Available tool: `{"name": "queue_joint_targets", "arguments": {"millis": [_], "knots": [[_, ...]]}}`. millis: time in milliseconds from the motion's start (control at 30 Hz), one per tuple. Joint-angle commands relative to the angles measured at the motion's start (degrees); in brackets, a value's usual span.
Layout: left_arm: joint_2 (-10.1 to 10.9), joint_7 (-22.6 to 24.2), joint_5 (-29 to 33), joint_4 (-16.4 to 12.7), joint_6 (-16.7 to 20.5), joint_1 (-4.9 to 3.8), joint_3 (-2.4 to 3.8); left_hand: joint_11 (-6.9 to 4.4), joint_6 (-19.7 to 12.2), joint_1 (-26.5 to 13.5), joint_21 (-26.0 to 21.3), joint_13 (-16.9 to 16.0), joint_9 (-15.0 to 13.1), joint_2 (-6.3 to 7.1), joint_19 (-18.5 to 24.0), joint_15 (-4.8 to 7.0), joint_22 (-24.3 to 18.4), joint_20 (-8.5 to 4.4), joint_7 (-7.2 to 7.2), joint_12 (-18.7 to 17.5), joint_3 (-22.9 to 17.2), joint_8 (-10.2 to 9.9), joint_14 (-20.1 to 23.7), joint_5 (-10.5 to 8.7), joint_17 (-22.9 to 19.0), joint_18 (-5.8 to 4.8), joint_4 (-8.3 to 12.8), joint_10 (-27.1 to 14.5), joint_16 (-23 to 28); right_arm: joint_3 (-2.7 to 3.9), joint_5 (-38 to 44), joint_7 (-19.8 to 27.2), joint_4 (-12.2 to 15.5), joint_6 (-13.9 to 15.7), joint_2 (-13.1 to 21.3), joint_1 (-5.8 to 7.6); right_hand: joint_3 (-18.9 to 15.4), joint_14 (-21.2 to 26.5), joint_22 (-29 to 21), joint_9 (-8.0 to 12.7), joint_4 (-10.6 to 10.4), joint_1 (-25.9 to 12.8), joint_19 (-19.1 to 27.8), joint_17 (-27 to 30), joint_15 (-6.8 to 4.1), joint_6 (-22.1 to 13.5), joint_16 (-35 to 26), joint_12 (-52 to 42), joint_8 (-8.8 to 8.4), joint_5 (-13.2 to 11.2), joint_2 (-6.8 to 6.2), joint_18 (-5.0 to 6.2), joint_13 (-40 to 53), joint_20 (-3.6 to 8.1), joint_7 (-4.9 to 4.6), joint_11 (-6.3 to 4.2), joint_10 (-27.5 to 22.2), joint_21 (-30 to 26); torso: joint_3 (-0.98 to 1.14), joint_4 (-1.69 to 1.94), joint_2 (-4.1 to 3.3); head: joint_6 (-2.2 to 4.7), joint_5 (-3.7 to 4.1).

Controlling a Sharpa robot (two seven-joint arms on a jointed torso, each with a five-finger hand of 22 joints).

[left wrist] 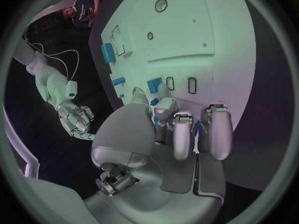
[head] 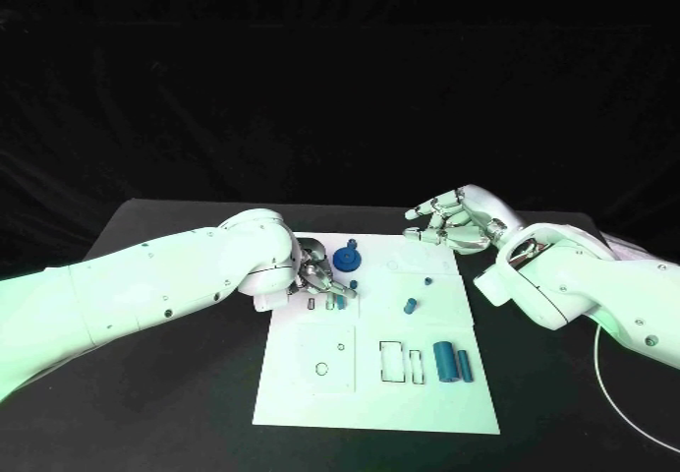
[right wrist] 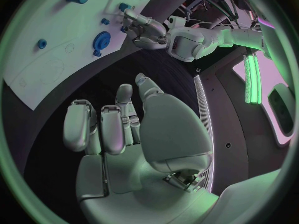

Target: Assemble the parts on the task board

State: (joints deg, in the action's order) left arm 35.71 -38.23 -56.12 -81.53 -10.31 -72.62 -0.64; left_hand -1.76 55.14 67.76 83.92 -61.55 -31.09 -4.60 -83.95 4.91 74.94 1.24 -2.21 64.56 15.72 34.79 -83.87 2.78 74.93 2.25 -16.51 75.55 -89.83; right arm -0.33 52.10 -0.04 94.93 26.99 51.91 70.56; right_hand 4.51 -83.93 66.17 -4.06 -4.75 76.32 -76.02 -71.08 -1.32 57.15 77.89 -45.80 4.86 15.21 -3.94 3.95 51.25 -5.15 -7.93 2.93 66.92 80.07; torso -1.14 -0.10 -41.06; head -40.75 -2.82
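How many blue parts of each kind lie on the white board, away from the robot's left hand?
Round disc: 1
Long cylinders: 2
Small pieces: 2
Total: 5 on the task board. Pieces right at the left hand are too hidden to count.

You can't tell whether the left robot hand (head: 314,275) grips anything — its fingers cover the small blue piece (left wrist: 155,120) beneath them. The white board (right wrist: 37,79) runs off the right wrist view's rim.
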Motion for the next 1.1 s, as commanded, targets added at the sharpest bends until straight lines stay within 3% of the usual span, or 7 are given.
{"name": "queue_joint_targets", "arguments": {"millis": [33,567,1100], "knots": [[-0.5,-0.6,-0.4,0.4,-3.0,-0.14,-0.02,-0.03,-0.4,0.3,0.3,-0.1,-0.2,-0.56,-3.3,0.36,6.7,-0.34,0.02,0.2,0.1,0.5,-6.1,0.04,15.1,-0.39,0.2,0.3,-0.2,0.01,0.4,-0.5,0.0,-1.2,-0.1,0.02,-0.2,-2.3,-0.1,-0.1,0.0,0.1,0.4,0.1,0.01,0.4,-0.2,-0.1,0.22,0.3,-0.34,1.1,0.0,0.15,-0.03,-0.02,0.3,-0.4,-0.03,-0.01,0.04,-0.19,-0.02],[-1.7,-0.7,-0.2,1.4,-3.8,-0.19,-0.09,-0.11,-1.1,2.1,0.7,-0.4,-2.0,-1.55,-3.4,0.39,7.3,-0.36,0.1,0.5,-0.7,1.6,-6.1,0.08,15.1,-0.48,0.8,0.3,-0.2,-0.01,0.4,-0.5,-0.4,-2.0,-0.5,-0.01,-0.3,-2.3,-0.1,-0.1,0.0,0.0,0.4,0.1,0.0,0.4,-0.2,-0.1,0.24,0.4,-0.34,1.11,-0.1,0.16,-0.03,-0.02,0.4,-0.4,0.01,0.02,0.01,-0.64,-0.04],[-2.5,-0.6,-0.2,2.5,-4.9,-0.19,-0.18,-0.24,-2.2,5.8,0.7,-0.3,-3.9,-3.28,-3.4,0.51,7.5,-0.45,0.24,0.4,-4.6,2.2,-6.1,0.14,15.1,-0.49,2.4,0.2,-0.2,-0.03,0.4,-0.6,-0.6,-2.8,-0.7,-0.05,-0.4,-2.3,-0.1,-0.1,-0.1,-0.1,0.4,0.2,-0.01,0.5,-0.3,-0.2,0.26,0.5,-0.29,1.12,-0.1,0.17,-0.01,-0.03,0.4,-0.4,0.03,0.0,-0.01,-1.03,0.09]]}}
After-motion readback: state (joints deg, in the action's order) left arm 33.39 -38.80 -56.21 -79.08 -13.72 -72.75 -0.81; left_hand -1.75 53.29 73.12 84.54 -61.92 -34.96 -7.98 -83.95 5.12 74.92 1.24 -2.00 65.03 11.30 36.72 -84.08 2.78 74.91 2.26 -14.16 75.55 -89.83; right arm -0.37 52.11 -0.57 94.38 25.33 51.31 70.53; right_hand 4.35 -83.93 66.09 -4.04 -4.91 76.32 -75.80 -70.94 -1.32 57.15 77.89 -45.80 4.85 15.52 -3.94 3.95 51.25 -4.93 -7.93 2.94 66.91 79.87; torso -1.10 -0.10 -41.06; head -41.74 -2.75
